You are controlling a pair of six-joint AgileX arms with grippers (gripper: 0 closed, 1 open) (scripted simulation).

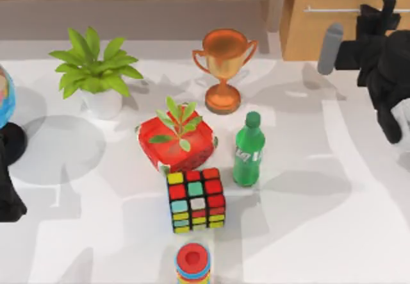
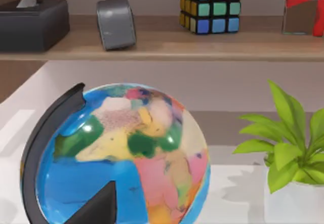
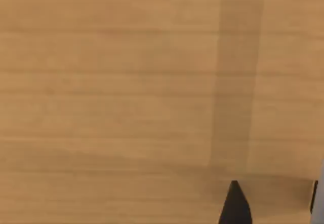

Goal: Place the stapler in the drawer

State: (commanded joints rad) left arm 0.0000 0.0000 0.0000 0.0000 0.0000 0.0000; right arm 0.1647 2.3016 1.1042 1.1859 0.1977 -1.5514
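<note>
The drawer [image 1: 333,37] is the light tan wood front at the table's back right, with a thin silver bar handle [image 1: 333,9] across its top. My right gripper [image 1: 385,6] hovers at the right end of that handle, and a grey rounded part of the arm [image 1: 330,48] hangs in front of the wood. In the right wrist view the wood front [image 3: 126,82] is very close, and the right gripper [image 3: 275,201] shows two dark fingertips [image 3: 235,206] standing apart with nothing between them. The stapler is out of view. My left arm [image 1: 9,194] is parked at the left edge.
Mid-table stand a bronze trophy [image 1: 224,69], a green bottle [image 1: 248,149], a red pot with a sprig [image 1: 176,140], a colour cube [image 1: 195,200] and a ring stack [image 1: 193,263]. A potted plant [image 1: 96,72] and a globe [image 2: 121,158] are at the left. A shelf [image 2: 162,47] runs behind.
</note>
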